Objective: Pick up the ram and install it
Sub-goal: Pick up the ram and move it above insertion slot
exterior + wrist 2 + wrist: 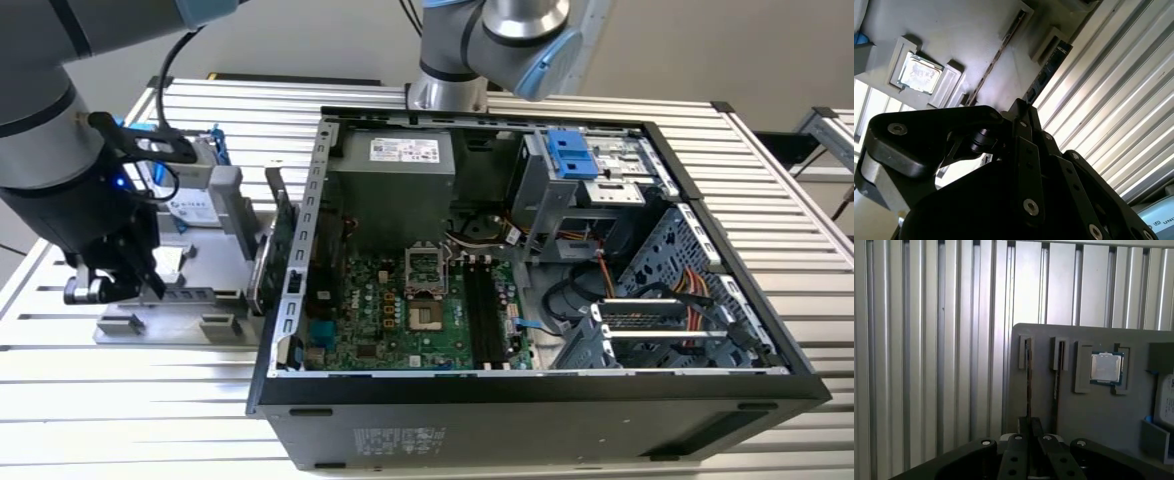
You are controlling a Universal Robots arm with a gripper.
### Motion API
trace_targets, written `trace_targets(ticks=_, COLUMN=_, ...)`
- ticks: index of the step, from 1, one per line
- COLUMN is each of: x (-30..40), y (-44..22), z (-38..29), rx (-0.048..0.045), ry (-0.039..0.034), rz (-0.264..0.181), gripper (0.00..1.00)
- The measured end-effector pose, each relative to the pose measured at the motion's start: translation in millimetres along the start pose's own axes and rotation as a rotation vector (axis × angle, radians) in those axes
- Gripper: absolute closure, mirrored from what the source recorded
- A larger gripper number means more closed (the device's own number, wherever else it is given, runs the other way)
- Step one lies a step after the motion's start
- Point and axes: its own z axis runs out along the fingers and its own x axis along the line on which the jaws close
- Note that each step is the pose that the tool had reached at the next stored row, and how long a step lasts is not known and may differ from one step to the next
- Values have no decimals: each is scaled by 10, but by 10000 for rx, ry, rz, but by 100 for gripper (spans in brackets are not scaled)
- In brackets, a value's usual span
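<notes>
Hand on the lifted ram
The hand seemed clamped on one end of the ram, which was held on edge above a slot of the grey holder on the ribbed surface, beside the open computer case.

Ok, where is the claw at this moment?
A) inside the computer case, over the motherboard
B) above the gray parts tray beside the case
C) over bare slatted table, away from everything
B: the claw hangs over the gray parts tray, outside the computer case.
</notes>
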Motion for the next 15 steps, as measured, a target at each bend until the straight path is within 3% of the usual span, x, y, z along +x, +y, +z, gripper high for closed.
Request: trace_targets(ticks=15, x=-2, y=-1, z=-79, rx=1, ry=-1, rz=0, gripper=100)
